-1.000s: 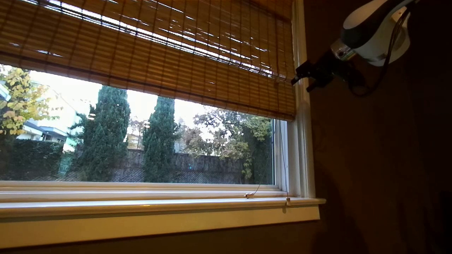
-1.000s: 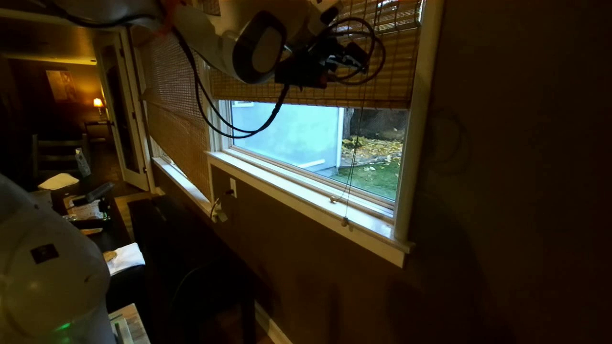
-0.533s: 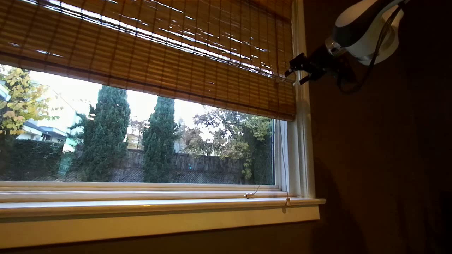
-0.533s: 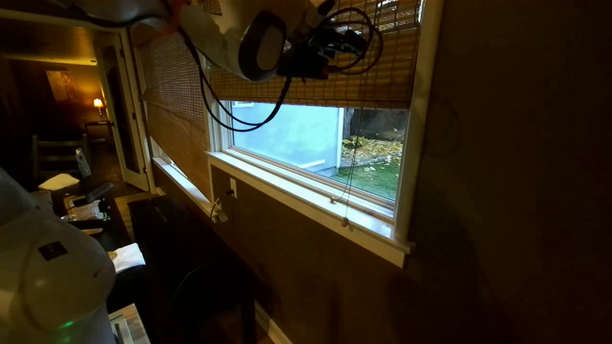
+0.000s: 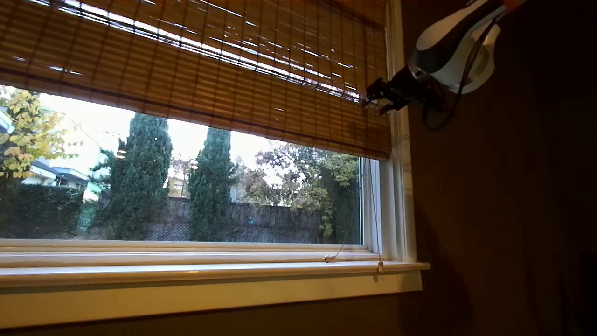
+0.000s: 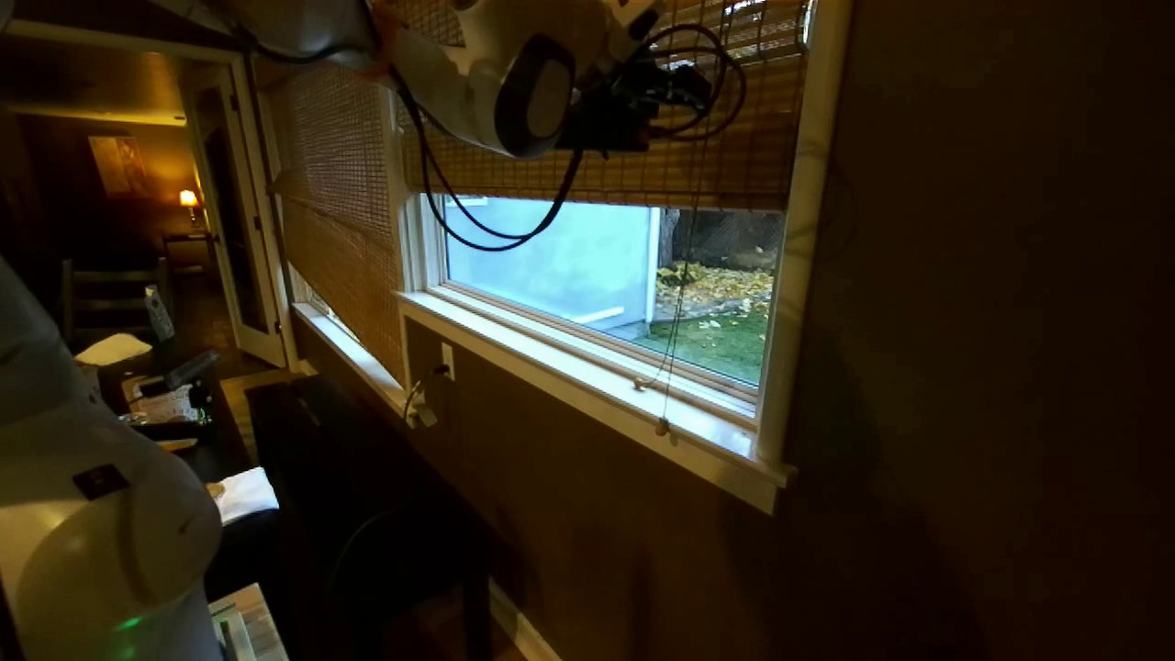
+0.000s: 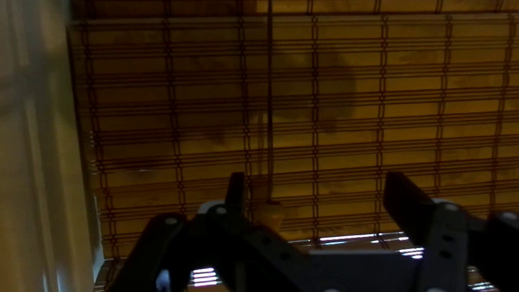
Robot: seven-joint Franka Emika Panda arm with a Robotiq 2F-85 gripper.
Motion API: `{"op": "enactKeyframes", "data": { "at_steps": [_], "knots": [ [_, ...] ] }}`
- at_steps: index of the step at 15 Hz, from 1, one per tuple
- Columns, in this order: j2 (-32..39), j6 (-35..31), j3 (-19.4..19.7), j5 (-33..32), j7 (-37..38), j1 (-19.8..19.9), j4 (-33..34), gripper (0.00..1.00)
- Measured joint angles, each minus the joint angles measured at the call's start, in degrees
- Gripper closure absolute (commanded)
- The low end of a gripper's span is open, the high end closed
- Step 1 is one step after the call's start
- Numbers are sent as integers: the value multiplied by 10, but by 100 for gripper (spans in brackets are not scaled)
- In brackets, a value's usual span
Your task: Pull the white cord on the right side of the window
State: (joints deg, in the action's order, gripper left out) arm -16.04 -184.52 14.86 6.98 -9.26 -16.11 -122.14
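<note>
The window (image 5: 275, 224) has a white frame and a brown woven blind (image 5: 210, 88) partly lowered over it. Thin cords hang below the blind near the right upright; the white cord (image 5: 377, 224) ends in a small tassel (image 5: 380, 267) at the sill, and it also shows in an exterior view (image 6: 668, 386). My gripper (image 5: 373, 107) is open in front of the blind's right edge. In the wrist view, the open gripper (image 7: 315, 178) has a dark-looking cord (image 7: 269, 121) and a pale knob (image 7: 271, 213) close to its left finger, partly hidden by it; contact cannot be told.
The window's white upright (image 7: 36, 162) stands close beside the gripper. The sill (image 5: 210, 268) juts out below, with a second tassel (image 5: 329, 258) on it. A black cable (image 6: 500, 246) loops under the arm. A dark bench (image 6: 340, 441) and a cluttered table stand along the wall.
My gripper has moved left across the upright to the blind's right edge, over the cord area. It stays open. The hanging cords and the blind look unchanged.
</note>
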Motion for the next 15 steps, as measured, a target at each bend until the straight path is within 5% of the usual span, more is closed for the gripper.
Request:
{"op": "enactKeyframes", "data": {
  "at_steps": [2, 5, 9, 11, 13, 15],
  "knots": [
    [18, 0, -2, 0, 3, 4, 16, 47],
    [43, 0, -4, 0, 7, 11, 37, 56],
    [66, -2, -6, 0, 10, 19, 56, 42],
    [73, -3, -6, 0, 10, 20, 64, 74],
    [79, -4, -6, 0, 11, 21, 70, 78],
    [84, -7, -6, 0, 11, 22, 74, 92]
  ]
}}
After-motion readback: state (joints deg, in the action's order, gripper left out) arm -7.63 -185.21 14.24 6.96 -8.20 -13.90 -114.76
